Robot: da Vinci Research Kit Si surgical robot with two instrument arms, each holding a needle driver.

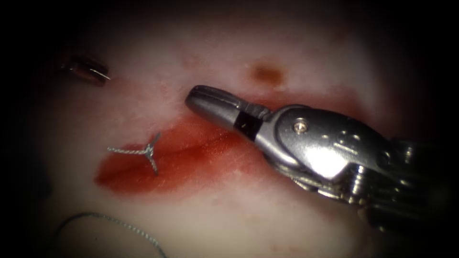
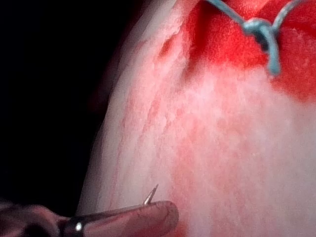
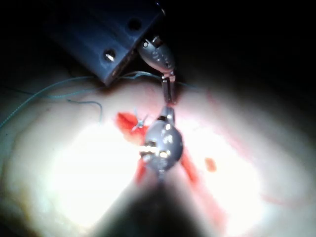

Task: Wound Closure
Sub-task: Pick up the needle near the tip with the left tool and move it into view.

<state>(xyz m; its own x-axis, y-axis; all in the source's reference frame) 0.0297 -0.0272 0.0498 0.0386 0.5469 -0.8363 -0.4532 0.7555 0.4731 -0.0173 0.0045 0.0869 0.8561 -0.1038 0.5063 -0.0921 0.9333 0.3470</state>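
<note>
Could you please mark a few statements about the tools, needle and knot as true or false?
1. The right tool has its jaws shut on nothing, above the cut. True.
2. The needle is buried in the tissue. False: its tip pokes out free beside the left tool, which seems to grip it close to the tip.
3. A knot with short cut ends sits on the left part of the cut. True.
4. The left tool hovers over the middle of the cut. False: in the endoscope view it is off to the upper left, away from the cut.
</note>
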